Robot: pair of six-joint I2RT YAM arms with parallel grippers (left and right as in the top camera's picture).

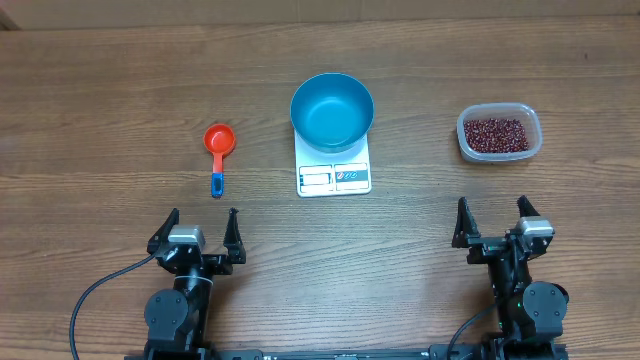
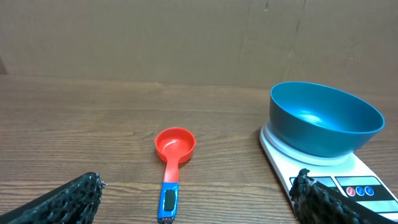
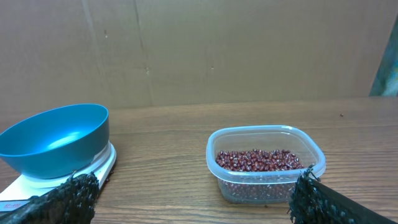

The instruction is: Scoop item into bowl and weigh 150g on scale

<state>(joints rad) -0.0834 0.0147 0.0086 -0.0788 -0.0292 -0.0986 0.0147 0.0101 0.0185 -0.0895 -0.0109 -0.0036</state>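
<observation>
- Maroon beans (image 1: 494, 131) are lying in the clear tub (image 1: 461, 137); the blue bowl (image 1: 332, 108) is sitting empty on the scale (image 1: 334, 178).
- Left end effector (image 1: 203, 215) and right end effector (image 1: 492, 206) are gaping wide, holding nothing.
- Gripping the scoop (image 1: 218, 140) handle squarely, low to the surface (image 1: 100, 100), is looking wisest.
- Scale readout is appearing unreadably small.
</observation>
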